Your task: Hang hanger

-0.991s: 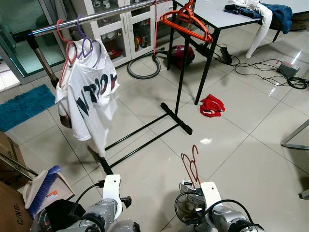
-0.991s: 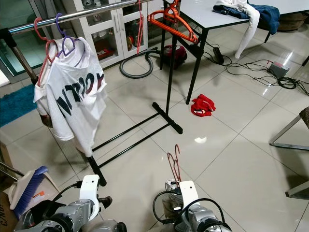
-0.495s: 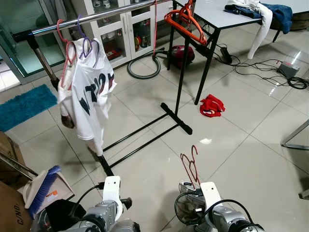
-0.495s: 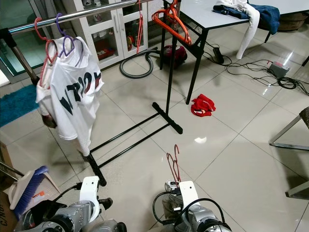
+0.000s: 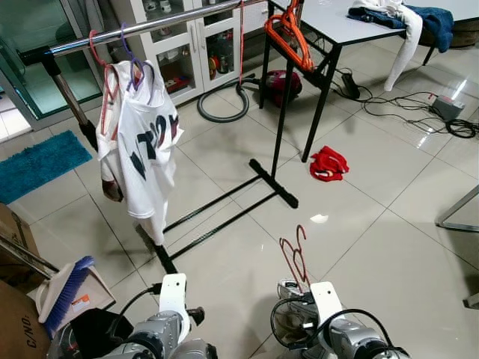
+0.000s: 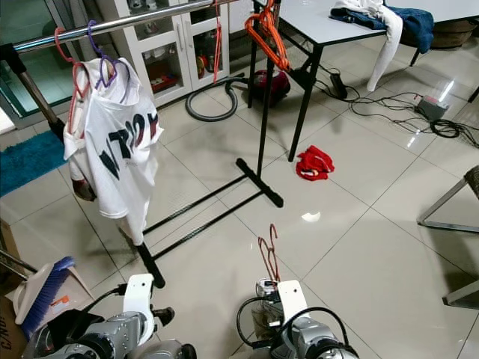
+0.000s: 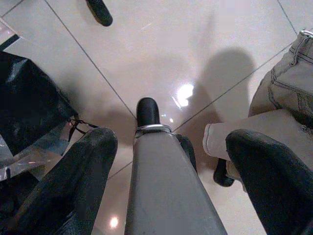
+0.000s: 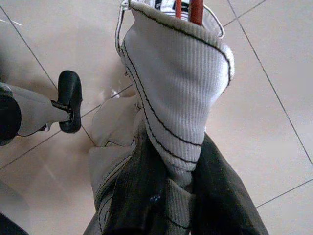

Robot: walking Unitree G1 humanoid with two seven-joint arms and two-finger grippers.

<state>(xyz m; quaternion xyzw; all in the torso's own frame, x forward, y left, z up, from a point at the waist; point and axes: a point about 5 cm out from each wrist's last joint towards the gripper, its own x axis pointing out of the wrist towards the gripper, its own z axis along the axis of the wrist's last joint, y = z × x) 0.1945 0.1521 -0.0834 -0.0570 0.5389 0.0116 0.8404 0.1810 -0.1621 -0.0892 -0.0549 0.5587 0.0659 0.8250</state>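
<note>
My right gripper (image 8: 172, 164) is low over the floor and shut on the white ribbed cloth of a garment that is on a dark red hanger (image 5: 295, 256). The hanger's hook sticks up above the wrist. The silver clothes rail (image 5: 153, 25) stands ahead to the left, a good way off. On it a white printed T-shirt (image 5: 142, 149) hangs from pink and purple hangers, and orange hangers (image 5: 288, 31) hang at the rail's far end. My left gripper (image 7: 171, 142) hangs open and idle beside my leg.
The rack's black foot bars (image 5: 224, 209) lie across the tiles ahead. A red cloth (image 5: 328, 163) lies on the floor by a white table (image 5: 337, 26). Cables (image 5: 419, 112) and a vacuum (image 5: 281, 84) are behind. A broom and dustpan (image 5: 67, 288) are at my left.
The white T-shirt has swung round on the rail and now shows more edge-on. The orange hangers have also turned edge-on. Both grippers stay where they were.
</note>
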